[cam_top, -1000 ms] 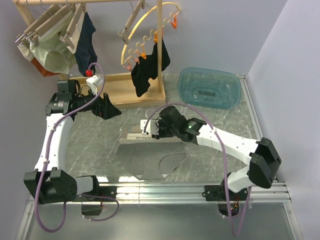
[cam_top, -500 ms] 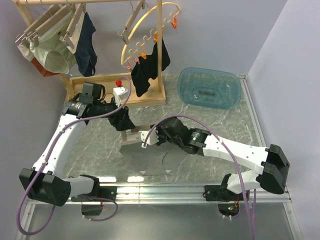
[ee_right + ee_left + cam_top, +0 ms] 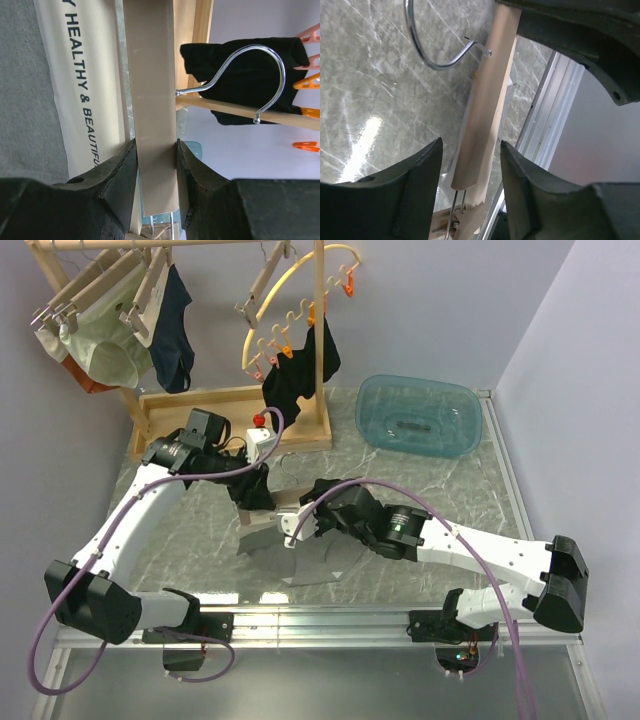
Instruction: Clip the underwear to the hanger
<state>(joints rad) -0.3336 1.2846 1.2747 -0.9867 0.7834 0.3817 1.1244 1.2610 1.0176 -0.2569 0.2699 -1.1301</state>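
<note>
Underwear (image 3: 25, 100), seemingly soft grey knit, beside straight wooden hanger (image 3: 150, 100)

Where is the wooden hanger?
Seen from above, the light wooden straight-bar hanger is over the middle of the grey marble table, pinched by the right gripper, the left gripper straddling its bar.

The hanger (image 3: 150, 100) bar is smooth, matt, pale wood, and its hook (image 3: 252, 46) is shiny bare metal wire. The underwear (image 3: 22, 100) looks like matt grey cloth, maybe finely knitted. The worktop (image 3: 365, 75) is glossy and marbled. The basin (image 3: 418, 415) is translucent blue plastic.
</note>
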